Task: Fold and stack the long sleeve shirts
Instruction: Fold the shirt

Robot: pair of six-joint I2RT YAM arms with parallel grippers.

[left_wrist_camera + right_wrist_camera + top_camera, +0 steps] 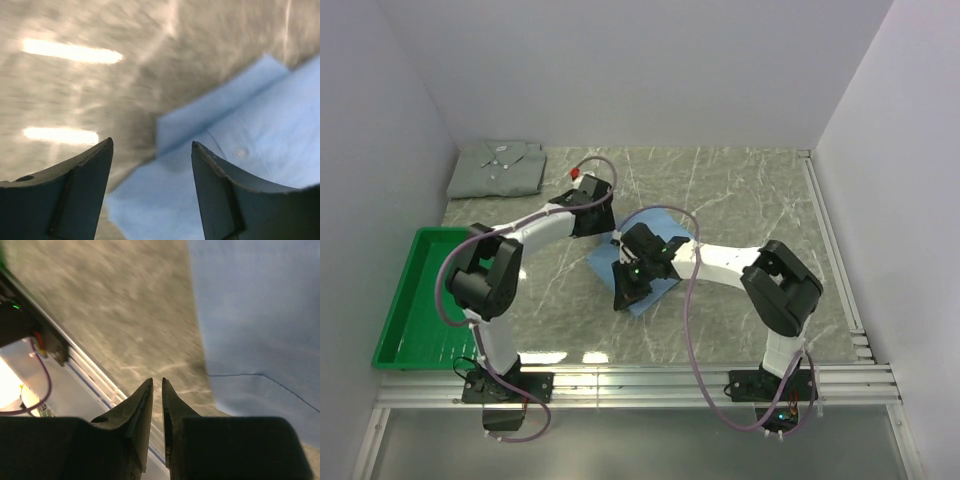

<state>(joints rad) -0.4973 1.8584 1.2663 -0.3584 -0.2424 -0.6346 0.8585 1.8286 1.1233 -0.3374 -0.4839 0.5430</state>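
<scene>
The light blue shirt lies folded in the middle of the table, partly under both arms. It also shows in the left wrist view and the right wrist view. The pale grey-green shirt lies folded at the far left corner. My left gripper is open and empty, low over the blue shirt's left edge, its jaws spread above the cloth. My right gripper is at the shirt's near left corner. Its jaws are closed with nothing between them, over bare table beside the cloth.
A green plastic tray stands at the left edge of the table. Metal rails run along the near edge and the right side. White walls close in the back and both sides.
</scene>
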